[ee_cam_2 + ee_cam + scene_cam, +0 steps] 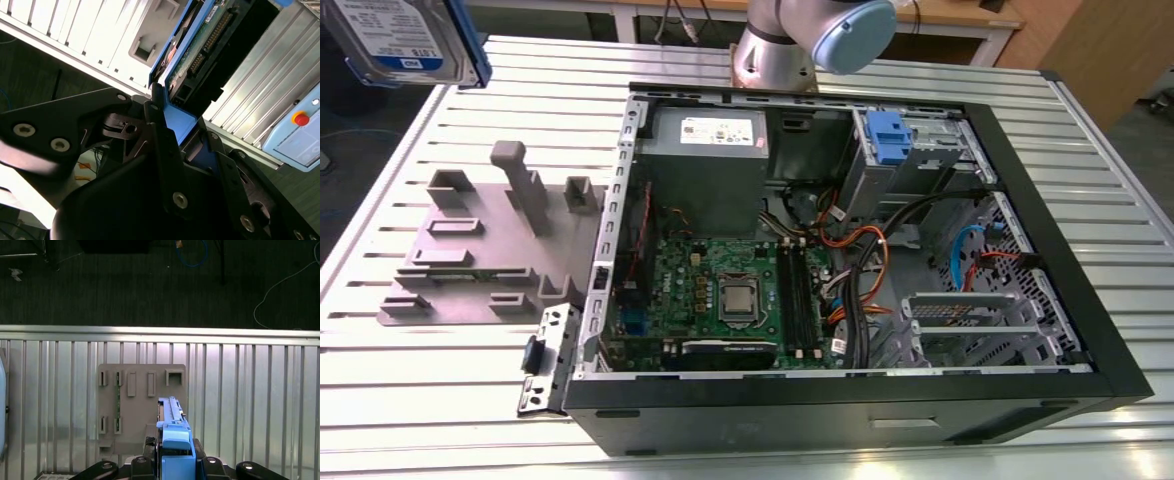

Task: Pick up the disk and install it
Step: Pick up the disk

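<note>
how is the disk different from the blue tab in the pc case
Place: the disk hangs in the air, clamped in the pincer; the blue tab sits inside the open computer case, on a grey metal housing.
Look: the disk shows a broad white-and-blue label with blue only along its edge; the blue tab is one small solid blue piece.
Shared: both carry bright blue plastic.

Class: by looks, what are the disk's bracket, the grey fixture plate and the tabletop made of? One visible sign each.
Disk bracket: likely plastic, smooth bright blue. Fixture plate: probably plastic, matt uniform grey. Tabletop: seemingly aluminium, silvery ribs catching light.
</note>
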### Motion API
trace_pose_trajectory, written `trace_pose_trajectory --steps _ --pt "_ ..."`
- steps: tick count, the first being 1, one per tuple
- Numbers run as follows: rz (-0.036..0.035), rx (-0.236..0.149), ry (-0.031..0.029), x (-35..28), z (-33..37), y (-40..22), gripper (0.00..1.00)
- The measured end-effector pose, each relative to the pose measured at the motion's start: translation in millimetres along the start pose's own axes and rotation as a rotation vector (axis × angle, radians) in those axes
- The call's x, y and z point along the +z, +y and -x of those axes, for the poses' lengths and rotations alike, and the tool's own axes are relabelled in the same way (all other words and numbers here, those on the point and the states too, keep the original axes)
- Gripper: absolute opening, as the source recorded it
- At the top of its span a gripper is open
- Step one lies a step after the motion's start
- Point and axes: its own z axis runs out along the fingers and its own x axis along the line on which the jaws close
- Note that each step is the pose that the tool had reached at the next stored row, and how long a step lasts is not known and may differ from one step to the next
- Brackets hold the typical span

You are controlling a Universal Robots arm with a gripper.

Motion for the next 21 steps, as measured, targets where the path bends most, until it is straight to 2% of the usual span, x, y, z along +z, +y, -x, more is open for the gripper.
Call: trace_pose_trajectory --steps 21 --pt "0.0000 0.000 0.0000 0.1 0.0 -6.9 0.36"
